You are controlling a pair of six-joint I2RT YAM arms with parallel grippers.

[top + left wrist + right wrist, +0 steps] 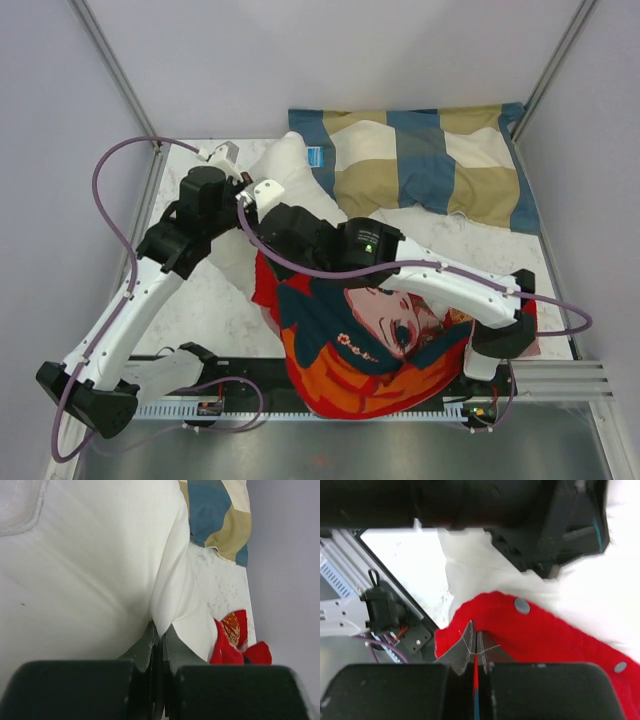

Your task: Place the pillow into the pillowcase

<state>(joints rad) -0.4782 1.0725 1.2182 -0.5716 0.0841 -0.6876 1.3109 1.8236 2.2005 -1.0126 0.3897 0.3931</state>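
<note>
The white pillow [290,165] lies at the table's middle left, its lower part inside the red pillowcase [370,360] with the printed cartoon figure. My left gripper [250,185] is shut on a fold of the pillow [100,570] at its far left end; the fabric is pinched between its fingertips [159,630]. My right gripper [268,262] is shut on the pillowcase's red hem [530,630] at the open mouth, next to a metal snap [522,605]. White pillow fabric [600,585] shows beyond the hem. The right arm crosses over the pillowcase.
The blue, tan and cream checked cloth [430,160] lies at the back right against the wall. The metal rail [560,380] runs along the near table edge. The left arm's black wrist [550,525] hangs close above my right gripper. Walls close in both sides.
</note>
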